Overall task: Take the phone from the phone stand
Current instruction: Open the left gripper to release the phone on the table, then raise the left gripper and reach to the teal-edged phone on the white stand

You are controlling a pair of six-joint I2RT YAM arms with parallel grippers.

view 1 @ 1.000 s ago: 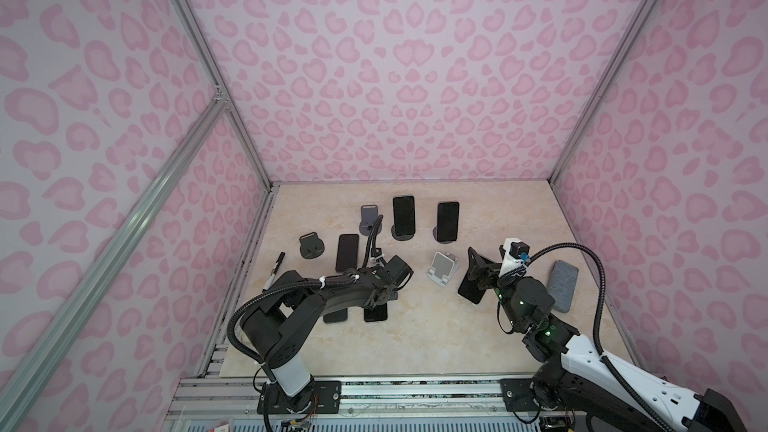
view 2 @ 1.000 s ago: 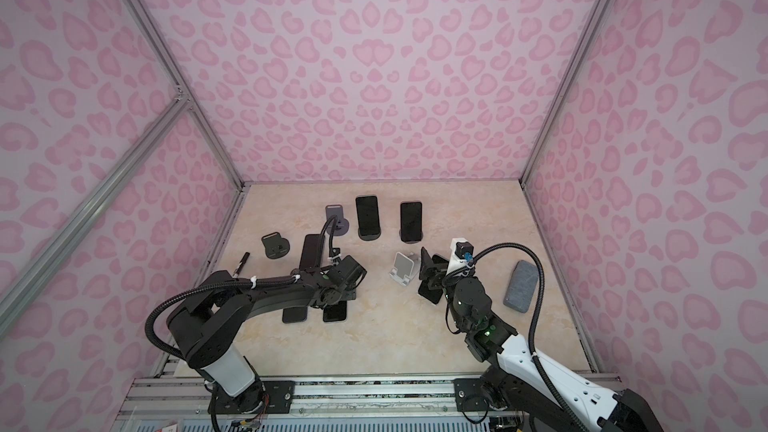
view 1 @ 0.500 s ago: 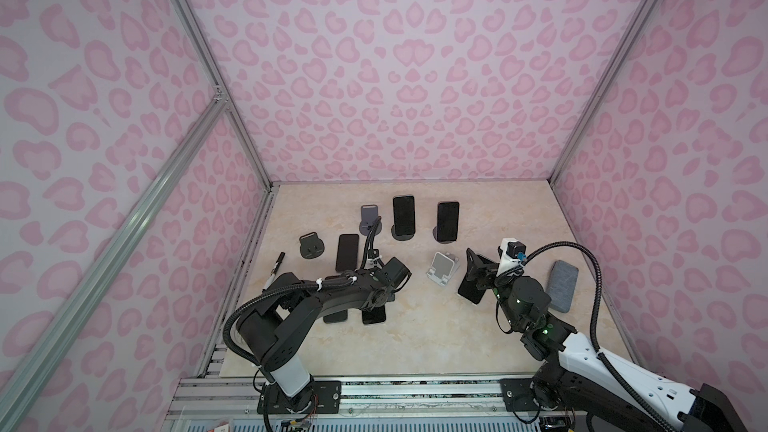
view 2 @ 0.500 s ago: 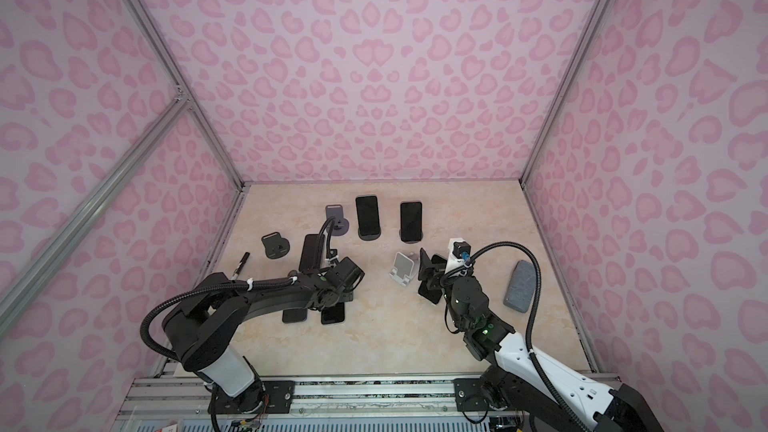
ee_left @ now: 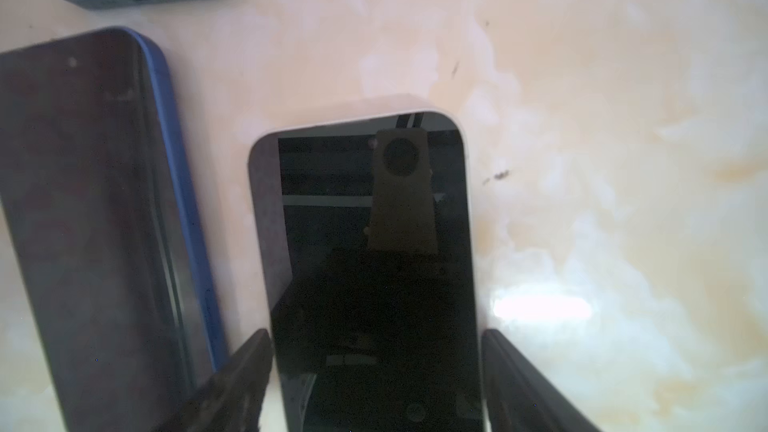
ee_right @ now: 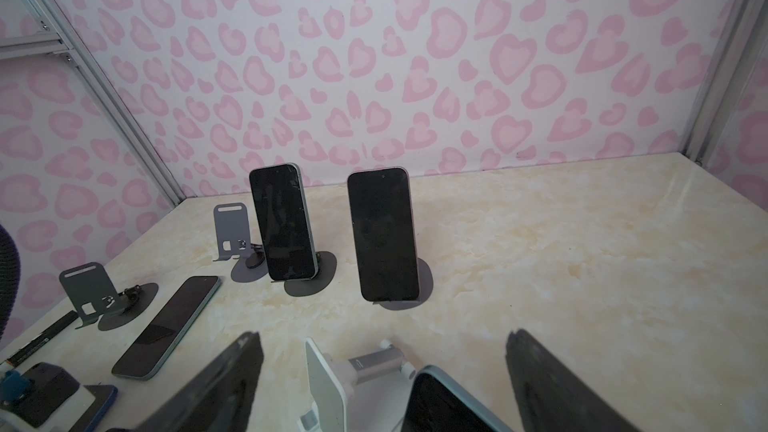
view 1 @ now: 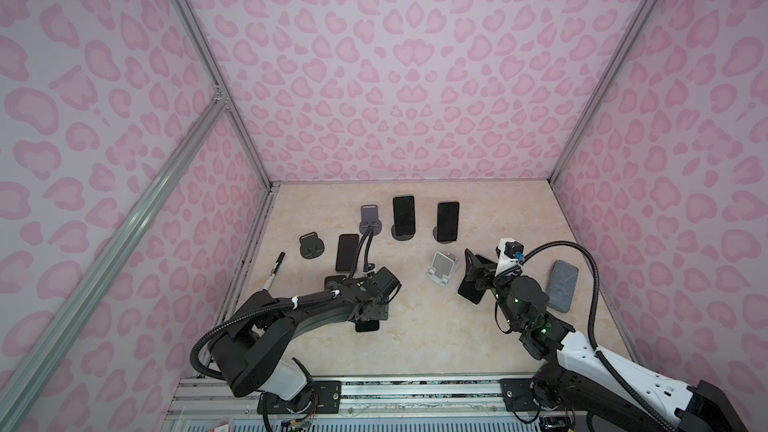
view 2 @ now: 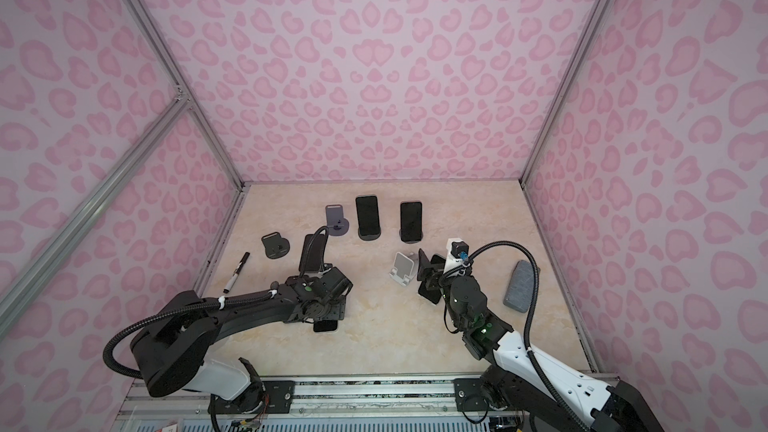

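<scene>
Left wrist view: records the left pincer [ee_left: 376, 336] pinching a white-edged phone [ee_left: 365, 243] by its long edges, flat or nearly flat on the bench [ee_left: 582, 118], just beside a blue-edged phone [ee_left: 95, 201]. Judges this one already off any stand. Flags a risk of scraping or nudging the neighbour on a skewed release.

Right wrist view: finds the right pincer [ee_right: 382, 336] spread wide, with a pale-blue phone [ee_right: 449, 405] seen between its fingers, clear of both, next to an empty white stand [ee_right: 326, 384]. Warns of knocking that light stand over on a careless closing.

Farther back, notes a teal-edged phone [ee_right: 284, 222] and a dark phone [ee_right: 384, 234] upright on round-based stands [ee_right: 328, 272]. Expects toppling from a sideways pull rather than a straight lift.
</scene>
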